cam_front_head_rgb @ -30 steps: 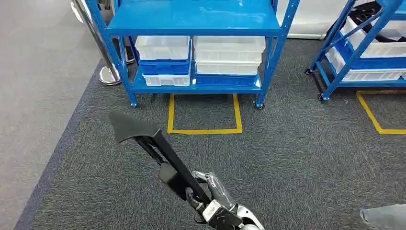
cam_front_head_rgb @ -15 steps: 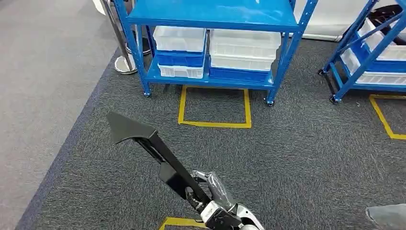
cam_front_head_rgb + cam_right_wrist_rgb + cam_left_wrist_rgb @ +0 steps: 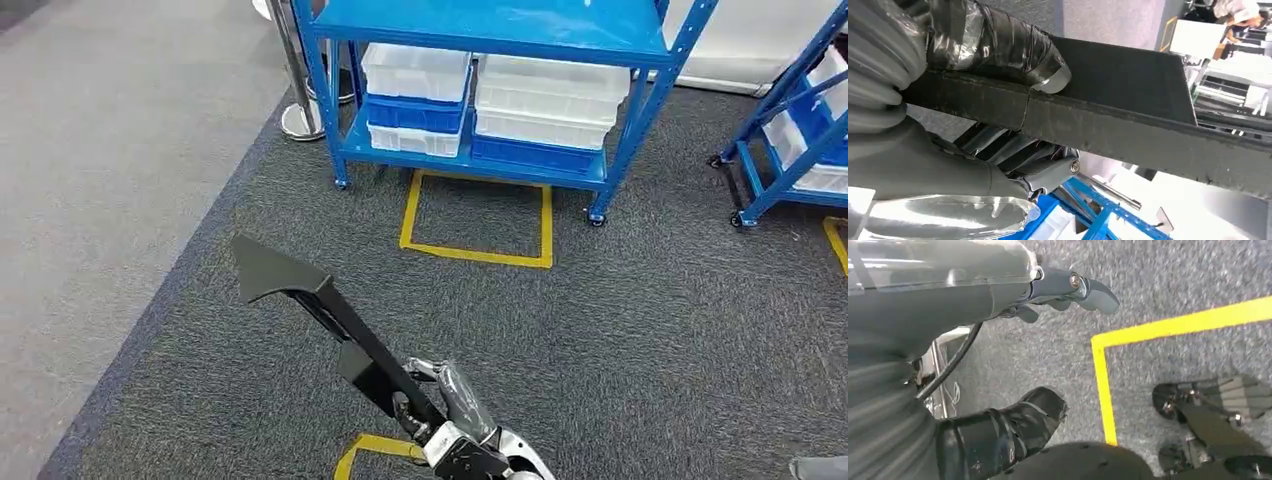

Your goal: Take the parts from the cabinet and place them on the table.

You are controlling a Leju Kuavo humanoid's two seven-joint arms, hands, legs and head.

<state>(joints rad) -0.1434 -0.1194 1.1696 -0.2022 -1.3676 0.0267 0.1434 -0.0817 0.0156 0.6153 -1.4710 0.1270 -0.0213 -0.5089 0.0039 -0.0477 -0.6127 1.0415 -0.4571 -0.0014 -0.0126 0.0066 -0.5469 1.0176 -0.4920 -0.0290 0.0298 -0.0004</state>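
- Low in the head view, the right hand (image 3: 445,415) is clamped on the near end of a long black part (image 3: 320,300).
- Its long axis runs toward 10 o'clock, wide end (image 3: 262,268) far.
- Open carpet (image 3: 650,330) lies between it and the blue shelf (image 3: 500,30) at 12 o'clock.
- The left hand (image 3: 1058,290) hangs over the carpet, fingers loosely apart, holding nothing.

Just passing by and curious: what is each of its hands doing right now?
Right hand: holding a long black part, fingers wrapped around it.
Left hand: holding nothing; fingers look loosely curled, but the hand is open.
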